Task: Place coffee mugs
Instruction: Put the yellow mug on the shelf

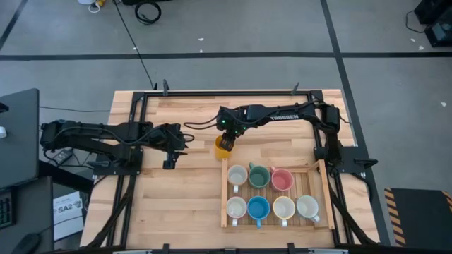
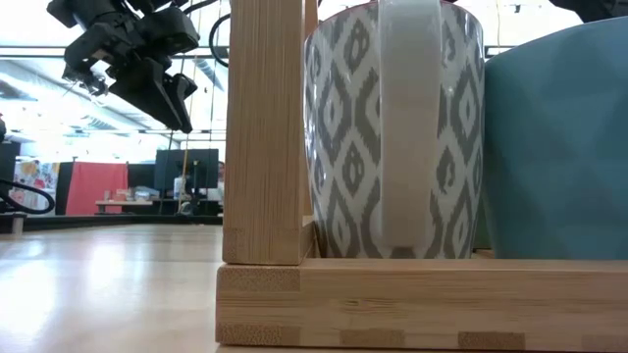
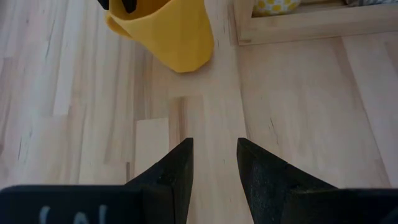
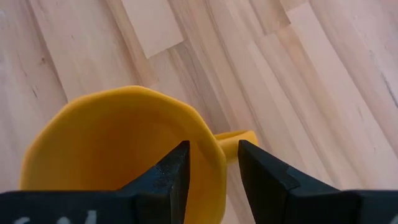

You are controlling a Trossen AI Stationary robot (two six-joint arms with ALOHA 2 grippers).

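White lettering reading "TROSSEN" runs along the forearm of the right arm, which reaches across the wooden table from the far right corner. A white paper beside the table's left edge carries a code that cannot be read with certainty.

The right gripper straddles the rim of a yellow-orange ceramic mug, one finger inside the cup and one outside, next to the handle. The mug stands mouth up, just outside the far left corner of a shallow bamboo tray; its handle sticks out sideways.

Seven mugs stand upright in the tray: in the far row a cream mug, a dark green mug and a pink mug; in the near row a white patterned mug, a blue mug and two more cream mugs. The slot at the far row's right end holds no mug.

The left gripper waits over bare boards left of the yellow-orange mug, fingers slightly parted and holding nothing.
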